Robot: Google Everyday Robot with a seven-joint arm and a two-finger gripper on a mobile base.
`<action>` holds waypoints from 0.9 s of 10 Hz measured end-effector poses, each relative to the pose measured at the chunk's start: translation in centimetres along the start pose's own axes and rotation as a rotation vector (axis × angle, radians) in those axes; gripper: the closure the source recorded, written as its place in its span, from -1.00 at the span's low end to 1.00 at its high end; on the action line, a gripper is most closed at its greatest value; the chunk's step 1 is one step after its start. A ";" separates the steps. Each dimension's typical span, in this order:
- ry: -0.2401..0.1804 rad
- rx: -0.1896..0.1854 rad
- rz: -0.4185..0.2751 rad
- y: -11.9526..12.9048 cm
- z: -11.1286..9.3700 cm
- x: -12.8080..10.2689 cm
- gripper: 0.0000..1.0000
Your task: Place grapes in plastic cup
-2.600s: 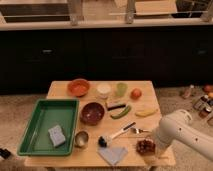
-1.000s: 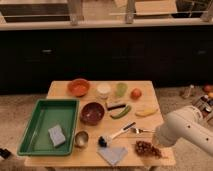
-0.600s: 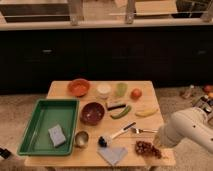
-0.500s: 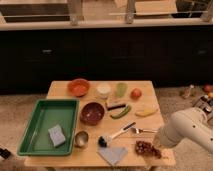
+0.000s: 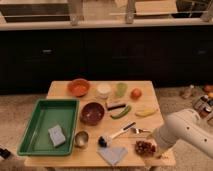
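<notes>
The grapes (image 5: 144, 147), a dark reddish-purple bunch, lie on the wooden table (image 5: 150, 85) near its front right corner. My gripper (image 5: 153, 148) is at the end of the white arm (image 5: 182, 132) that comes in from the right, right against the bunch's right side. The plastic cup (image 5: 121, 89), pale green and upright, stands at the back of the table, far from the gripper. It sits between a white cup (image 5: 103, 90) and the orange-red fruit (image 5: 136, 93).
A green tray (image 5: 35, 131) with a sponge (image 5: 57, 135) takes the left side. Also on the table are an orange bowl (image 5: 78, 87), a dark red bowl (image 5: 92, 112), a metal cup (image 5: 81, 139), a brush (image 5: 115, 135), a fork (image 5: 140, 131), a banana (image 5: 146, 112), a green vegetable (image 5: 121, 112) and a grey cloth (image 5: 112, 154).
The arm has risen slightly beside the grapes. The grapes and the other things stay where they were.
</notes>
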 end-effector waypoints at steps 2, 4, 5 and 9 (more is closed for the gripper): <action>0.000 -0.001 0.071 0.1 0.7 0.6 -0.60; 0.000 -0.002 0.118 0.2 1.2 1.2 -0.60; -0.003 -0.006 0.162 0.3 1.8 1.8 -0.60; 0.006 -0.008 0.219 0.5 3.1 2.5 -0.60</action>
